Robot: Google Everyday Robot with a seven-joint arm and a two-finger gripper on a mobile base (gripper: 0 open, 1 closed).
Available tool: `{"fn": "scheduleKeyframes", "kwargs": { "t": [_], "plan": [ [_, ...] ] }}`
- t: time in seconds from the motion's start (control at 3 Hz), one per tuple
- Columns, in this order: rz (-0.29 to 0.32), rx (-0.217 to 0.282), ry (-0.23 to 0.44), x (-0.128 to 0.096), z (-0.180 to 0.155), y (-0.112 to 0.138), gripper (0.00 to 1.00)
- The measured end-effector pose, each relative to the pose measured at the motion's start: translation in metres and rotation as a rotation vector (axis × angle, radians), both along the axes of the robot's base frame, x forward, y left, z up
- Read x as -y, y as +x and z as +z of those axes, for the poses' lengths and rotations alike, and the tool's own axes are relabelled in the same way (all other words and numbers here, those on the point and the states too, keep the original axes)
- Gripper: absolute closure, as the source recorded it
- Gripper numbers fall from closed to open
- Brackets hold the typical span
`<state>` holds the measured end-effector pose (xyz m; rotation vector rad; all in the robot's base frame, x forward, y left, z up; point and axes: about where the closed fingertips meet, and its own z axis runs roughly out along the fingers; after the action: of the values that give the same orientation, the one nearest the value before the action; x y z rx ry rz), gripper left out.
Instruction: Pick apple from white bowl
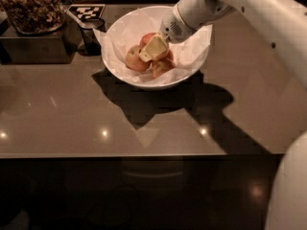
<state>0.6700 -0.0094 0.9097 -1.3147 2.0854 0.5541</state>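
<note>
Pale pincer (152, 49) among round red apples (135, 59) in a deep white bowl (144, 82) lined with crumpled white paper (122, 32); I cannot tell its grip. Lifting might snag the paper or drop fruit.

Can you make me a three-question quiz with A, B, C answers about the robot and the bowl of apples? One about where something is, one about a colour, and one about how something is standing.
1. Where is the gripper?
A. down on the floor
B. down in the white bowl, among the apples
C. high up, far from everything

2. What colour is the bowl?
A. white
B. blue
C. green

3. How does the bowl stand?
A. upside down
B. tipped on its side
C. upright on the table

Answers:
1 B, the gripper sits inside the rim, right against the apples.
2 A, its wall and rim are plainly white.
3 C, its open top faces up and holds the paper and the apples.
</note>
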Motion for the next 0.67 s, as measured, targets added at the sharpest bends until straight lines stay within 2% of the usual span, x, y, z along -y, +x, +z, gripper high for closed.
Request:
{"fn": "scheduleKeyframes", "kwargs": {
  "t": [0.33, 0.67],
  "plan": [
    [-0.013, 0.086, 0.028, 0.009, 0.028, -0.01, 1.0],
    [-0.017, 0.131, 0.058, 0.017, 0.044, -0.015, 1.0]
  ]
}}
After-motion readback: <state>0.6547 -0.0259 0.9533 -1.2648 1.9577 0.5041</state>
